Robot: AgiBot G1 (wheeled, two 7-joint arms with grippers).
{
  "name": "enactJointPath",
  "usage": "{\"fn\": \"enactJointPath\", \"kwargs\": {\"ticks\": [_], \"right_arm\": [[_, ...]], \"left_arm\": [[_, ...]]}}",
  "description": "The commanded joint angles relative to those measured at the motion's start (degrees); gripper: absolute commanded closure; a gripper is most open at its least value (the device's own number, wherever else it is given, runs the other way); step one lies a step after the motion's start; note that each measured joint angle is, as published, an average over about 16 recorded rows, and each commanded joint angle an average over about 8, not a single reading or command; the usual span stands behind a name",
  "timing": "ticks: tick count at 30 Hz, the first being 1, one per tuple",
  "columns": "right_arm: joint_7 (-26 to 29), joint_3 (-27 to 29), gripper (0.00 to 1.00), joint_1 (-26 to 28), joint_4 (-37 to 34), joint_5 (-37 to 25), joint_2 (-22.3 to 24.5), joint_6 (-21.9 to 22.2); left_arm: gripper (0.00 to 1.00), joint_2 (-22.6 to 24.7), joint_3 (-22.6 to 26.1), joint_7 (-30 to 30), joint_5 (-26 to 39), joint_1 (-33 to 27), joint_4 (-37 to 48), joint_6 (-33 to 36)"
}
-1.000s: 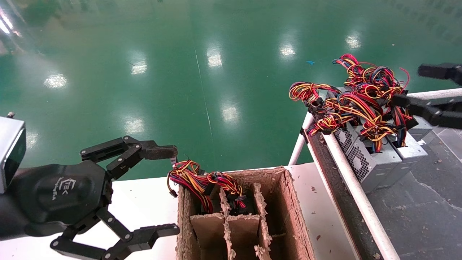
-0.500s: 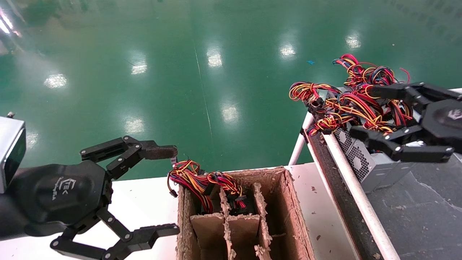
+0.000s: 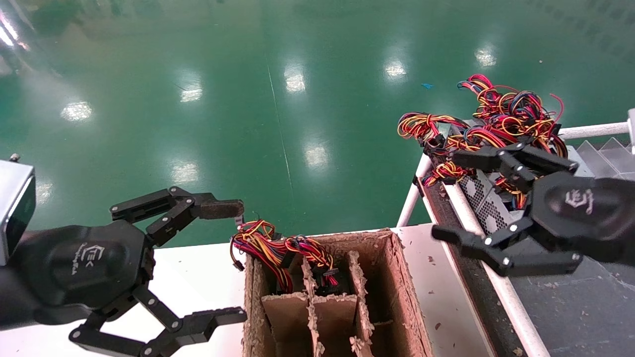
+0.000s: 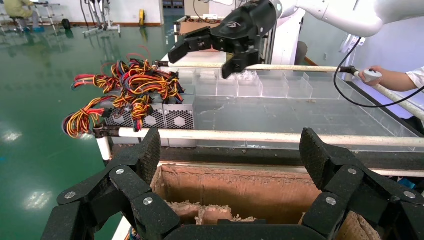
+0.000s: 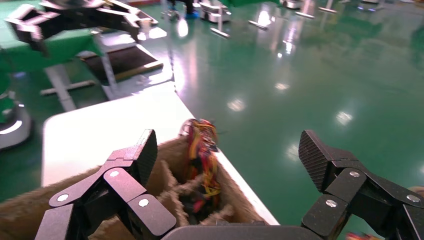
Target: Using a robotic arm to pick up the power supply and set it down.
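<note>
Silver power supply boxes (image 3: 483,201) with tangled red, yellow and black wires (image 3: 501,116) stand in a row on the right-hand shelf, also visible in the left wrist view (image 4: 165,114). My right gripper (image 3: 445,194) hangs open and empty over the shelf's white rail, between the boxes and the carton; from the left wrist it appears high above the shelf (image 4: 199,62). Its own view (image 5: 230,147) looks down on the carton. The left gripper (image 3: 241,260) is open and empty beside the carton's left wall (image 4: 230,147).
A brown cardboard carton (image 3: 397,277) with dividers sits on a white table (image 3: 198,277); wire bundles (image 3: 278,248) stick out of its far-left cells. White rails (image 3: 496,282) edge the grey shelf. A person's hand holding a device (image 4: 372,75) is behind the shelf. Green floor lies beyond.
The right gripper has swung from over the power supply stack toward the carton, staying open and empty. The left gripper has not moved.
</note>
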Motion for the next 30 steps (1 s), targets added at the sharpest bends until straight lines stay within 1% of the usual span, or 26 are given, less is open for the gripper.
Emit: {"fn": "enactJointPath", "kwargs": {"ticks": [1, 18, 30], "right_arm": [[-0.1, 0.1, 0.0, -0.7, 0.8, 0.6, -0.4, -0.4], [-1.0, 0.5, 0.0, -6.0, 7.6, 5.8, -3.7, -3.4], [-1.0, 0.6, 0.0, -6.4, 8.0, 6.3, -3.9, -3.6]], "left_arm": [[0.0, 0.0, 0.0, 0.0, 0.0, 0.0, 0.0, 0.0], [0.0, 0.0, 0.0, 0.0, 0.0, 0.0, 0.0, 0.0], [0.0, 0.0, 0.0, 0.0, 0.0, 0.0, 0.0, 0.0]]}}
